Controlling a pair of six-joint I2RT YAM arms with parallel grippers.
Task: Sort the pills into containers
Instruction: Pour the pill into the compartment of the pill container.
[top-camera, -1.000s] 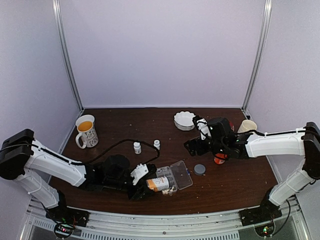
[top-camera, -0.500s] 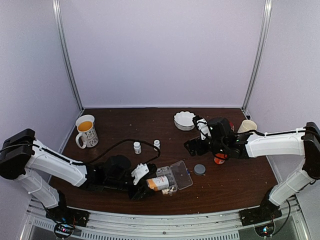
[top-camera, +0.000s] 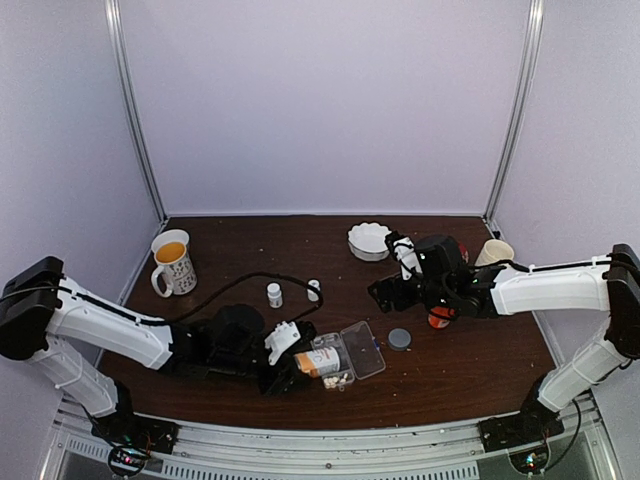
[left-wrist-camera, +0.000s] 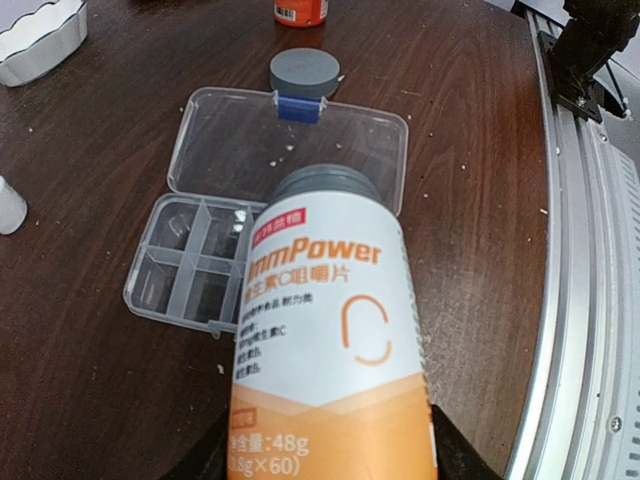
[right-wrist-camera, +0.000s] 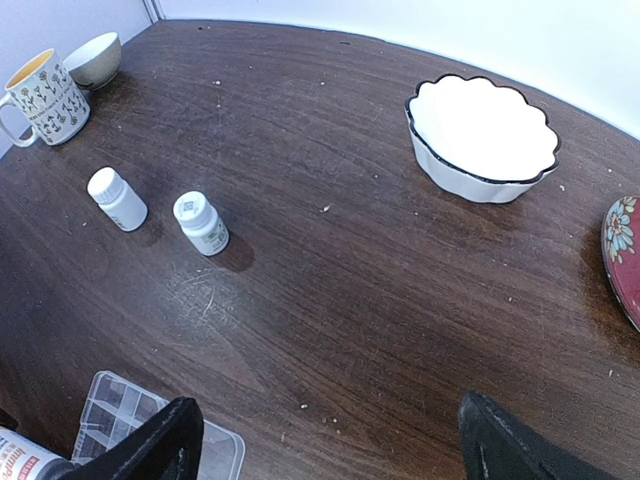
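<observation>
The clear organiser box lies open on the table, its lid folded out to the right. In the left wrist view its cells look empty where they show, and the lid lies beyond them. My left gripper is shut on the orange-and-white bottle, held on its side with its mouth over the box. The bottle hides part of the cells. A few pale pills show at the box's near edge. My right gripper is open and empty above bare table.
A grey cap lies right of the lid. Two small white bottles stand behind the box. A mug is at the back left, a white scalloped bowl at the back, and a red-orange container under the right arm.
My left gripper has shifted slightly right with the bottle, bringing it further over the box. The black cable has moved with it. The right arm has not moved.
</observation>
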